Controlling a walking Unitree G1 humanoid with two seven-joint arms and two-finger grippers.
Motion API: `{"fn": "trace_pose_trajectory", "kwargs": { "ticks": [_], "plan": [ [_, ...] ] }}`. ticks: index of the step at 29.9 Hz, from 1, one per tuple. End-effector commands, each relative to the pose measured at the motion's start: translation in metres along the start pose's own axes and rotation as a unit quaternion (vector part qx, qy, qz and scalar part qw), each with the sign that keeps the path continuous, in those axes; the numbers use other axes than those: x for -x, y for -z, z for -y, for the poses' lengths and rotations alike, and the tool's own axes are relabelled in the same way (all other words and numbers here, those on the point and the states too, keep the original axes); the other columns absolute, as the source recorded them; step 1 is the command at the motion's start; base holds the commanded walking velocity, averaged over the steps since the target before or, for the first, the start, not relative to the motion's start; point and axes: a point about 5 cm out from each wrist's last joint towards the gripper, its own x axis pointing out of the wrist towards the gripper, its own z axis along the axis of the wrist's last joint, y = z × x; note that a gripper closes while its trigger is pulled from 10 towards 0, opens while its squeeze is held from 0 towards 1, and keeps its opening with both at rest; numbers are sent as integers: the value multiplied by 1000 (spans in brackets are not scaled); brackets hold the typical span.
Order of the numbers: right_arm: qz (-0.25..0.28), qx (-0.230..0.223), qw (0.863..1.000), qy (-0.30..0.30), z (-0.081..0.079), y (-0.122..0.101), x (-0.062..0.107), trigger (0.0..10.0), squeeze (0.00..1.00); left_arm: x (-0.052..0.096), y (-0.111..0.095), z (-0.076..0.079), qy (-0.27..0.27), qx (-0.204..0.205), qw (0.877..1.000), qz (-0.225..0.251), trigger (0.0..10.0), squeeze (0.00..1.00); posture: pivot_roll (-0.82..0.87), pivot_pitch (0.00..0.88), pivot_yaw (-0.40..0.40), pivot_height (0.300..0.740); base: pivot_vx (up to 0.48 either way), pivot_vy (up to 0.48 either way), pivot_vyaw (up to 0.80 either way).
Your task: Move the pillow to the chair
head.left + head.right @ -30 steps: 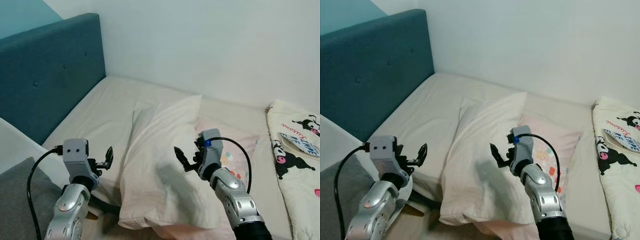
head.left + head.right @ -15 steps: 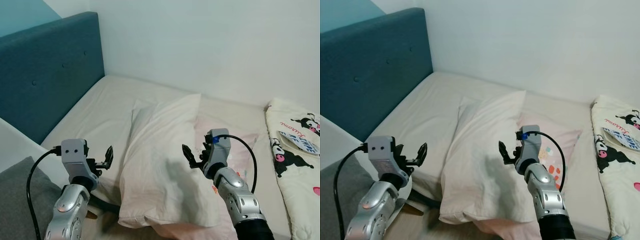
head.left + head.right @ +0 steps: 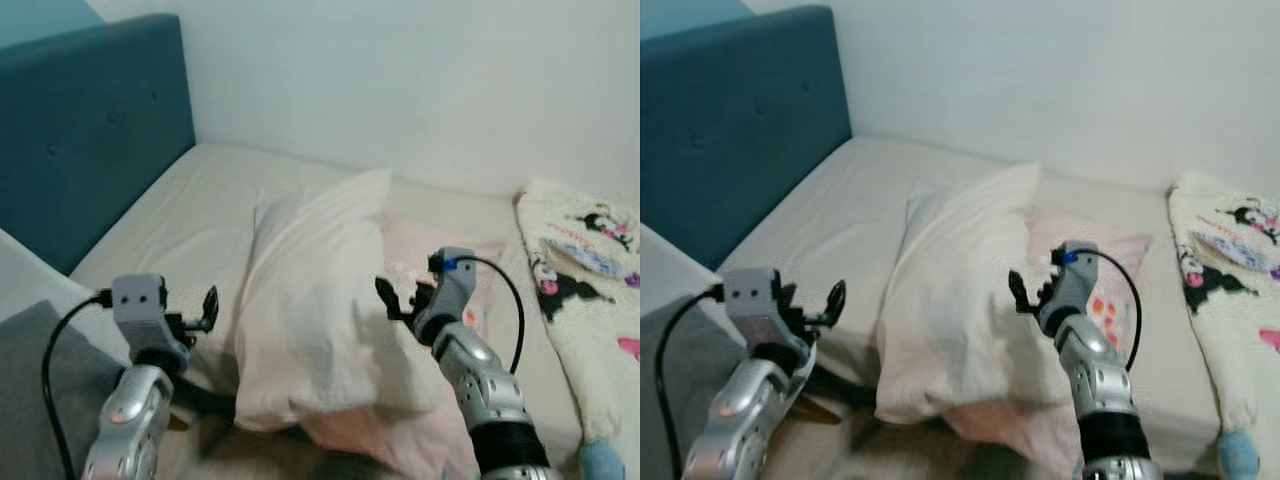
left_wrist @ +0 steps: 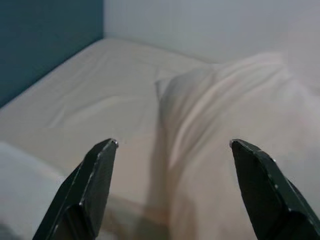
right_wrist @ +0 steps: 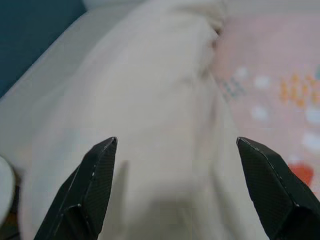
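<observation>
Right pincer [image 3: 397, 297] spread wide over cream pillow [image 3: 310, 300], left pincer [image 3: 205, 310] gaping beside it. Approach step, probably. Needs closing on both sides next.

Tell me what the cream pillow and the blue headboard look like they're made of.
Cream pillow: soft woven fabric, matte, probably cotton; it creases and slumps over the pink pillow. Headboard: teal upholstery, matte, with dimpled button tufts suggesting padding underneath.

I'm seeing red lettering on the cartoon blanket [image 3: 585, 250], but it's blurring out; I'm reading nothing.
</observation>
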Motion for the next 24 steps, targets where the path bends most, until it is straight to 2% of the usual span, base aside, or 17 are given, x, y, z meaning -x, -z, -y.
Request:
{"fn": "trace_pose_trajectory", "kwargs": {
  "ticks": [1, 10, 13, 16, 17, 18, 20, 24],
  "plan": [
    [3, -1, 1000, 15, 10, -3, -3, 10000, 0, -1, -2, -6, -11, -13, 1000, 0, 10000, 0, -16, 0, -85, 585, 0, 0, 0],
    [31, -20, 998, 42, 31, -25, -11, 10000, 0, 1, -14, -21, -33, -32, 999, 14, 10000, 0, -7, 0, -79, 555, 0, 0, 0],
    [60, -79, 995, 28, 35, -42, -16, 10000, 0, 6, -25, -28, -43, -51, 998, 23, 10000, 0, 8, 0, -73, 540, 0, 0, 0],
    [93, -147, 984, -23, 25, -60, -22, 10000, 0, 10, -36, -32, -44, -75, 996, 34, 10000, 0, 24, 0, -64, 525, 0, 0, 0],
    [93, -147, 984, -23, 25, -60, -22, 10000, 0, 10, -36, -32, -44, -75, 996, 34, 10000, 0, 24, 0, -64, 525, 0, 0, 0],
    [116, -192, 972, -68, 14, -72, -27, 10000, 0, 10, -42, -34, -45, -88, 994, 39, 10000, 0, 31, 5, -61, 515, 0, 0, 0],
    [131, -221, 961, -103, 5, -81, -30, 10000, 0, 10, -48, -34, -41, -101, 993, 44, 10000, 0, 42, 22, -57, 505, 0, 0, 0],
    [130, -235, 955, -126, -8, -86, -36, 10000, 0, 12, -55, -33, -34, -120, 991, 48, 10000, 0, 50, 50, -44, 490, 0, 0, 0]
  ]
}}
